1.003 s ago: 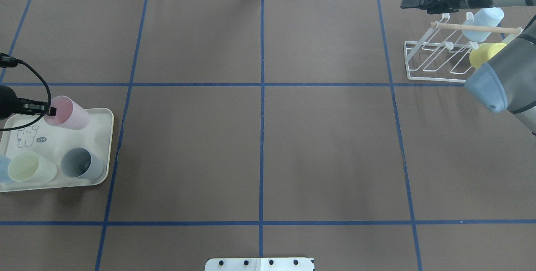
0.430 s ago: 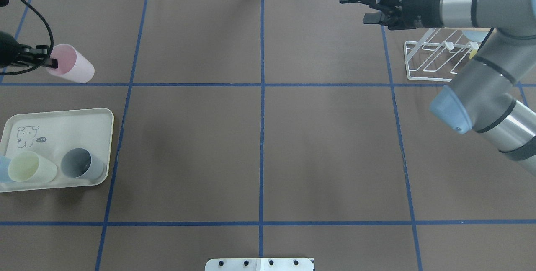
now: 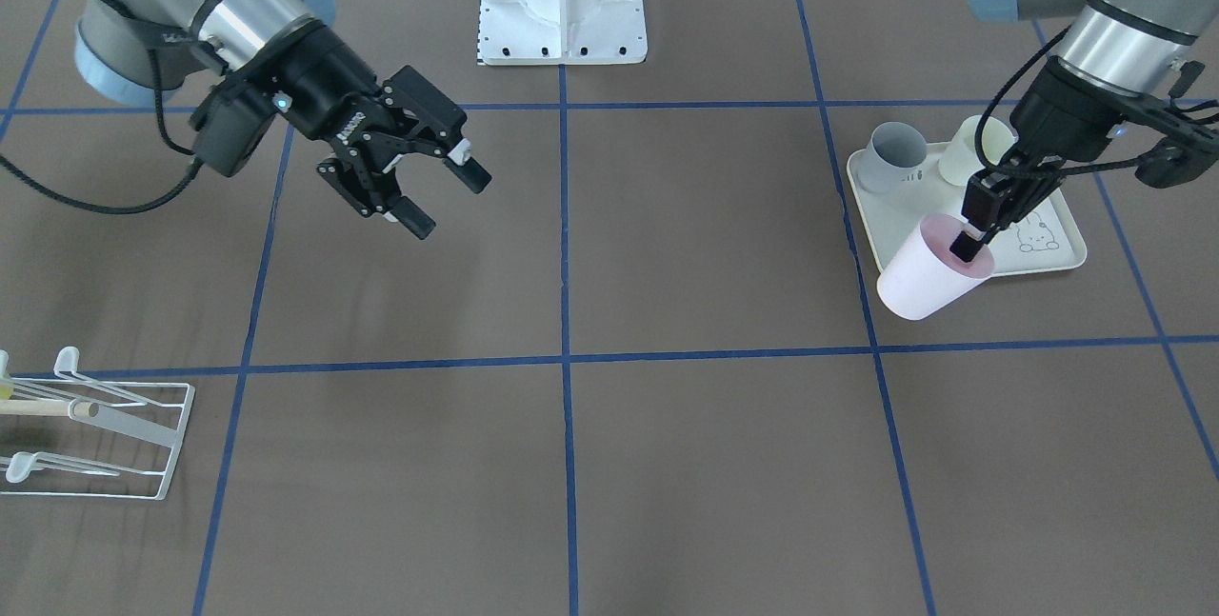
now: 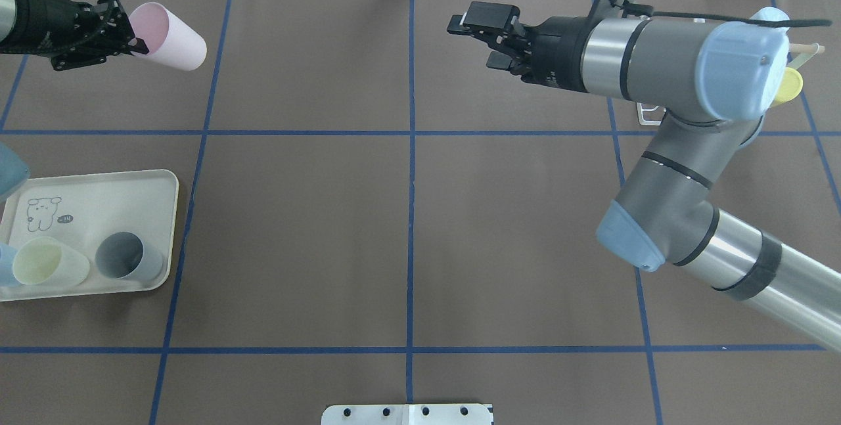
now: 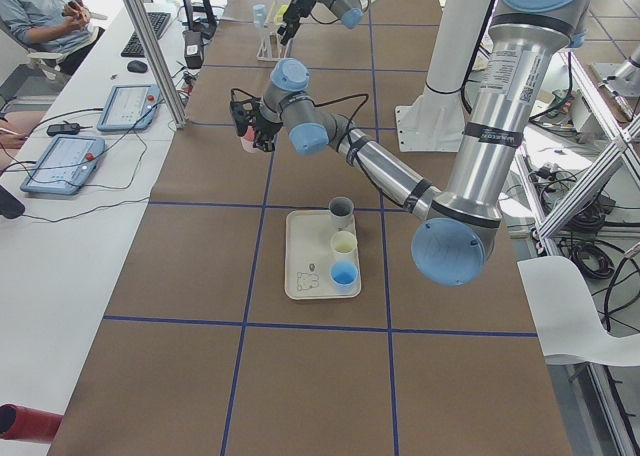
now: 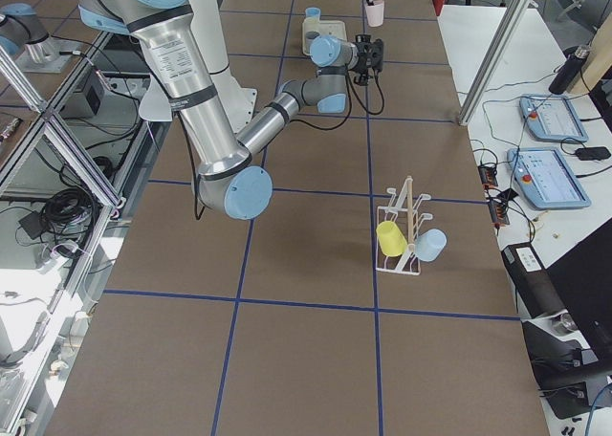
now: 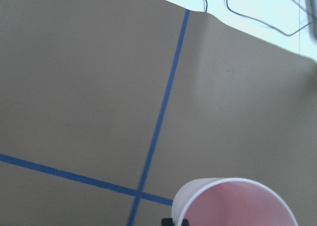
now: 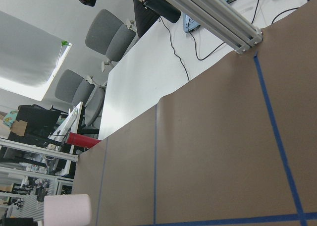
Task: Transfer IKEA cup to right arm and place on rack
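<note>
**Pink cup aloft on a rim pinch, hand-over not yet made**

Front-facing view: the left gripper (image 3: 969,243) pinches the pink cup (image 3: 929,281) by its rim, one finger inside the mouth and one outside (a thin hold). The cup's body tilts away from those jaws. The right gripper (image 3: 443,200) is empty, its jaws spread, and well apart from the cup. Near the left jaws, down on the table, the tray (image 3: 1069,259) carries a grey cup (image 3: 895,154) and a cream cup (image 3: 986,145). The rack (image 3: 143,449) lies well apart from the right jaws.

Overhead view: the cup's closed base points toward the right jaws, with only bare table between them. The rack is mostly hidden behind the right arm.

Right side view: the rack already holds a yellow cup (image 6: 390,237) and a blue cup (image 6: 430,245), so a free prong must be picked.

Wrist views: the rim shows just under the left jaws. From the right jaws the cup is small and far off.

Likely trouble:
- A rim pinch may let the cup pivot or slip when the right jaws press on it.
- The right jaws may strike the left fingers if they close too near the mouth.
- If the left jaws let go early, the cup would drop.
- At the rack, the hung cups could be knocked (the arm's loose cable trails close by too).
</note>
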